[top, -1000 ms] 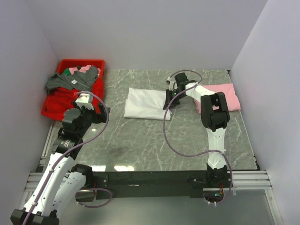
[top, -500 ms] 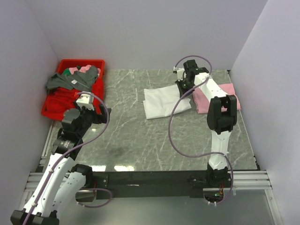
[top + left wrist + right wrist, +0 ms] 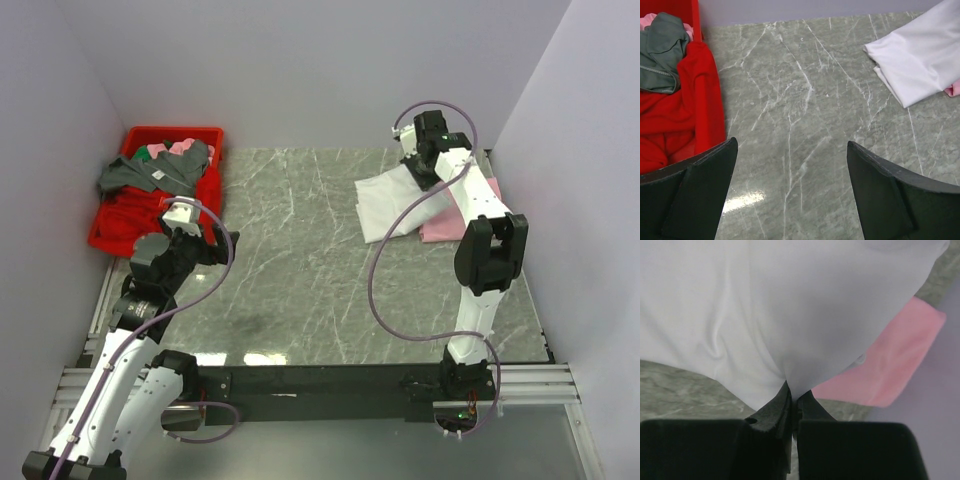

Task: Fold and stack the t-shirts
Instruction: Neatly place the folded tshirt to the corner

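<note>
The right end effector [image 3: 792, 396] is closed on a pinch of the white shirt [image 3: 790, 305]; in the right wrist view the two fingers [image 3: 771, 412] meet with the cloth's edge caught between them. From above, this arm reaches to the far right of the table [image 3: 300, 270], with its wrist over the far edge of the white shirt [image 3: 385, 205]. That shirt lies folded and at a slant on the far right part of the table. Its right side overlaps the pink shirt [image 3: 448, 228], which shows beyond it towards the right wall. In the right wrist view the pink shirt [image 3: 885, 365] lies under the white one and sticks out to the right. I cannot tell how much of the white shirt is off the table.

The left end effector [image 3: 790, 160] is open, its fingers [image 3: 700, 190] wide apart with nothing between them, above bare table on the left. Just left of it stands a red bin [image 3: 710, 100] at the far left of the table. The bin holds a grey garment [image 3: 662, 50] on top of red cloth [image 3: 670, 120], and the grey garment hangs over the bin's rim.
</note>
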